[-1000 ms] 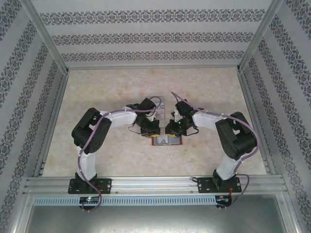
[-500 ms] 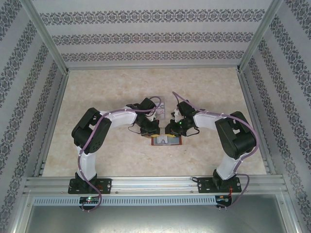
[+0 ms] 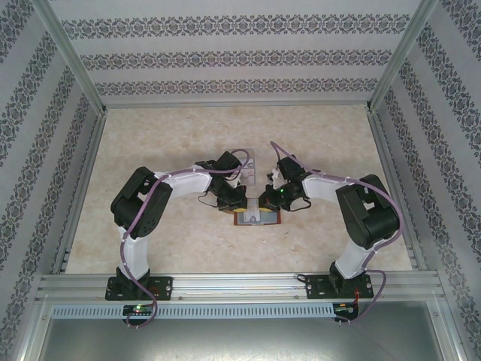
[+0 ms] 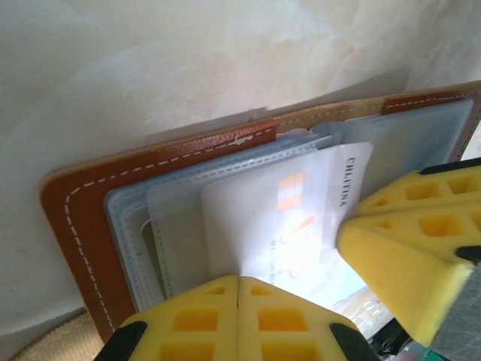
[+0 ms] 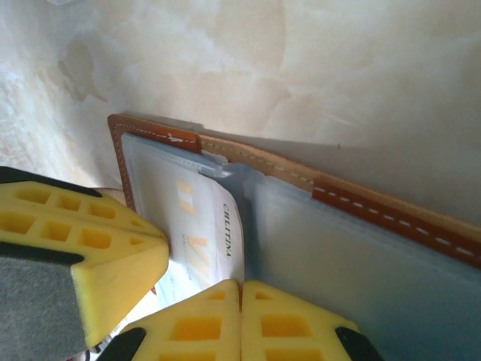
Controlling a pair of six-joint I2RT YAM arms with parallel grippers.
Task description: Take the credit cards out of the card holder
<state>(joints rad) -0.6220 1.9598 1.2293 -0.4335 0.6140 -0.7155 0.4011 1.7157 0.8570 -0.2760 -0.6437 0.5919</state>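
Note:
The reddish-brown card holder (image 3: 257,219) lies open on the table between both arms, its blue-grey pockets (image 5: 353,256) facing up. A whitish credit card (image 4: 285,210) with orange marks sticks partway out of a pocket on one half (image 4: 68,218). My right gripper (image 5: 241,283) is shut, the card's (image 5: 192,226) corner running into the seam of its yellow fingertips. My left gripper (image 4: 239,277) is shut, tips pressed down at the card's other corner. In the top view the two grippers (image 3: 239,204) (image 3: 264,203) meet nose to nose over the holder.
A small clear tray (image 3: 252,165) sits just behind the grippers. Bare marbled tabletop (image 3: 165,143) spreads around the holder, bounded by aluminium rails (image 3: 240,284) and patterned walls.
The right gripper's jaws have closed at the card's edge, and the right arm has shifted slightly. The left arm and the holder have stayed put.

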